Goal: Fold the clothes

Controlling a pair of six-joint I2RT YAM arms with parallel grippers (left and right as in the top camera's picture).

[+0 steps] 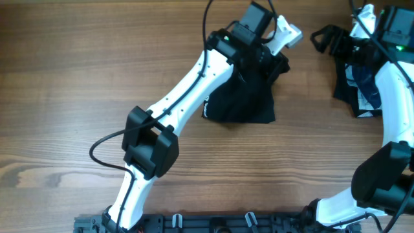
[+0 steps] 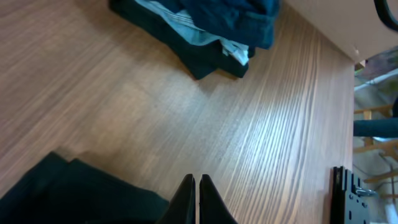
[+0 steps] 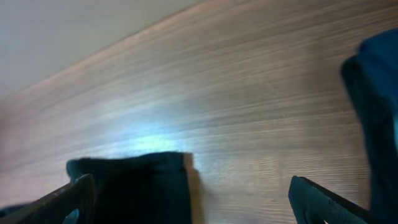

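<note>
The clothes [image 1: 242, 97], a black garment, lie bunched and folded on the wooden table just below my left arm's wrist; a small white mark shows at their left edge. The left wrist view has the clothes [image 2: 74, 193] at the lower left, behind the fingers. My left gripper [image 1: 291, 32] hovers past their upper right corner. It is shut [image 2: 197, 199] with nothing between the fingertips. My right gripper [image 1: 367, 14] is at the far right back and stands wide open [image 3: 196, 199]. A dark cloth edge [image 3: 130, 186] lies under it beside its left finger [image 3: 74, 196].
A heap of blue, dark and pale garments [image 1: 352, 84] lies at the right back, also visible as a heap [image 2: 205, 31] ahead of the left fingers. A blue cloth [image 3: 373, 93] fills the right edge of the right wrist view. The table's far edge [image 2: 323, 43] is close.
</note>
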